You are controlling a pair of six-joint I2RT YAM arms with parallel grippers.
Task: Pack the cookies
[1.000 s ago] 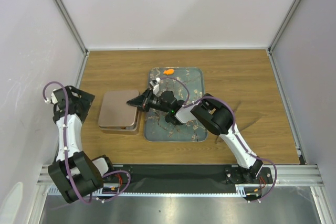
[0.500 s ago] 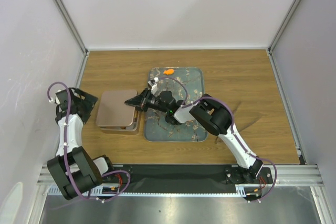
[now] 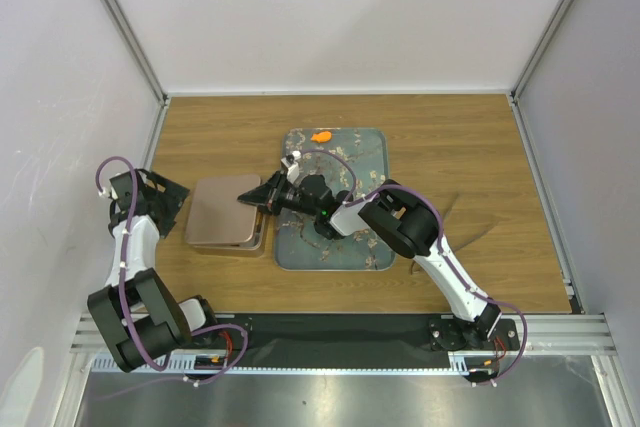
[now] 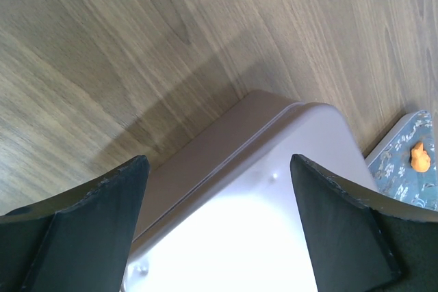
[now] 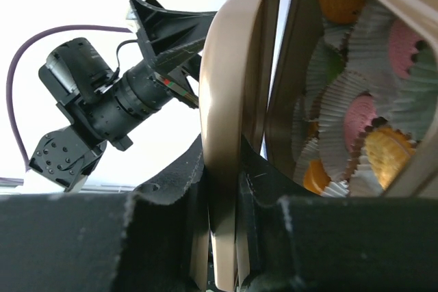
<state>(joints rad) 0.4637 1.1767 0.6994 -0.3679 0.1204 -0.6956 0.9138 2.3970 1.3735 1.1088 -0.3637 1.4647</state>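
Note:
A tan metal tin [image 3: 258, 243] sits left of the tray with its lid [image 3: 222, 213] over it. My right gripper [image 3: 258, 197] is shut on the lid's right edge; in the right wrist view my right gripper [image 5: 222, 203] pinches the lid's rim [image 5: 229, 100]. Through the gap I see the cookies [image 5: 363, 117], orange, pink and green discs in white paper cups inside the tin. One irregular orange piece [image 3: 321, 136] lies on the tray's far edge and also shows in the left wrist view [image 4: 419, 157]. My left gripper [image 3: 165, 197] is open at the tin's left side, above the lid's corner [image 4: 274, 189].
The floral grey tray [image 3: 370, 152] lies in the middle of the wooden table, under my right arm. White walls with metal posts close in the left, back and right sides. My left arm [image 5: 102, 107] shows beyond the lid in the right wrist view.
My left gripper has moved a little right towards the tin. My right gripper, still holding the lid, has hardly moved.

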